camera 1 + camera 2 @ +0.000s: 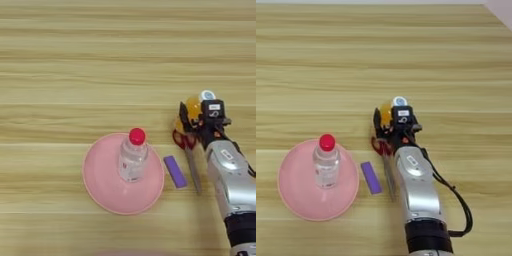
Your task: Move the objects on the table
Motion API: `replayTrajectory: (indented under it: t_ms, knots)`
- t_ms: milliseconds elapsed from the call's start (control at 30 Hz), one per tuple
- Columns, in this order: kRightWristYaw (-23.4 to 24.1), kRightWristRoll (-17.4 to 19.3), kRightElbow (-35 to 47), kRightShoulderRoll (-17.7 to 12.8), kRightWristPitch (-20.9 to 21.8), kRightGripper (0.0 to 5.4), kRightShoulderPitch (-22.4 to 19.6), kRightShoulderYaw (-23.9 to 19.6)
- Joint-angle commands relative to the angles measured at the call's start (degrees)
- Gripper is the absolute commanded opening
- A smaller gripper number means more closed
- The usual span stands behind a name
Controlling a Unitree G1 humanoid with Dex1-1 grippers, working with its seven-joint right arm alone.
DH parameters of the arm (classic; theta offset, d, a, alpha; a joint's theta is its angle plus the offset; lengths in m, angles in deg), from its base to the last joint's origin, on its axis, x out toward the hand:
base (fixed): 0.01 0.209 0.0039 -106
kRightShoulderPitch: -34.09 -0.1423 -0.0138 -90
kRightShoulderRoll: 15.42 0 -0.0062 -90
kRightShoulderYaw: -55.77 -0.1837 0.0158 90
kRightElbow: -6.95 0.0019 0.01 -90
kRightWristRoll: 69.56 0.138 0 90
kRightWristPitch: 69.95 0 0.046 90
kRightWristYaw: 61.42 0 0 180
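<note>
A clear bottle with a red cap (133,157) stands upright in the middle of a pink plate (100,175) on the wooden table (75,60). To the right, an orange-juice bottle with a white cap (194,106) sits between the two black fingers of my right gripper (192,117). One finger (183,116) presses its left side and the gripper body is on its right. The silver forearm (227,175) comes in from the bottom right. In the right eye view the same bottle (387,112) shows in the gripper (385,119).
Red-handled scissors (186,142) lie just under the gripper, with the blades pointing toward the near edge. A small purple block (175,171) lies between the plate and the scissors. A black cable (458,200) loops right of the forearm.
</note>
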Motion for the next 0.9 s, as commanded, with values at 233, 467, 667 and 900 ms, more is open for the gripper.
replayTrajectory:
  t_ms: [233, 467, 667, 900]
  knots:
    - [-2.69, -0.53, 4.15, 0.65, 3.85, 3.61, -3.0, 3.62]
    - [-3.04, -2.55, 2.17, 0.9, 3.91, 3.61, -3.67, 6.05]
    - [-3.81, -3.71, 0.53, 0.56, 3.34, 3.61, -3.56, 7.4]
    - [-3.78, -4.42, -0.54, 0.37, 3.39, 3.61, -3.63, 7.79]
